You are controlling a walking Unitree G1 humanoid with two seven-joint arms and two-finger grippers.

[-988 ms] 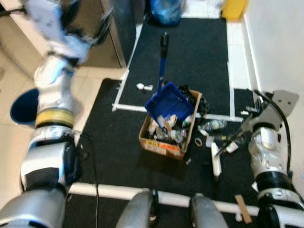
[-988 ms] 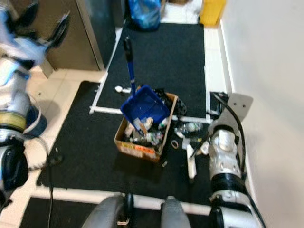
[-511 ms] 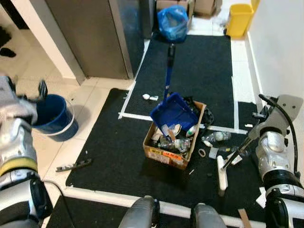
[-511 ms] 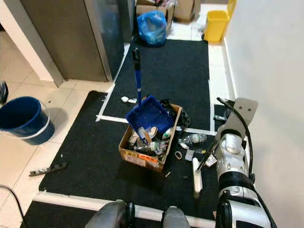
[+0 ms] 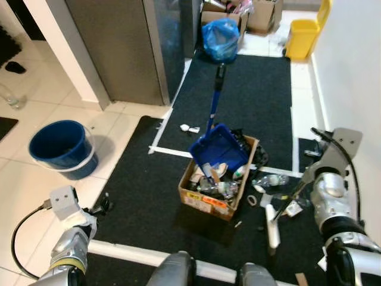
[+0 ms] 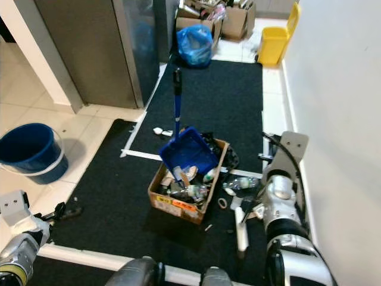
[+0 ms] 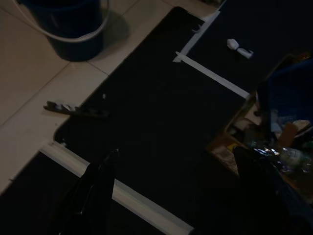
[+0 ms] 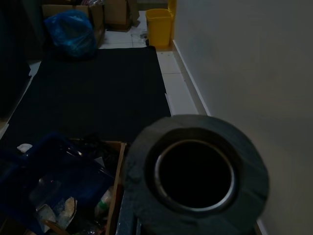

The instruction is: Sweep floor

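Left pincer (image 7: 181, 196) has dropped low, fingers spread and empty; dustpan (image 5: 218, 146) rests in the rubbish box (image 5: 218, 179), right pincer's state unclear

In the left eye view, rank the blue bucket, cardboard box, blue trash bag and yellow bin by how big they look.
1. cardboard box
2. blue bucket, close to the box in apparent size
3. blue trash bag
4. yellow bin

The bag and bin look nearly alike, and both sit farther from the camera, so their true sizes are unsure.
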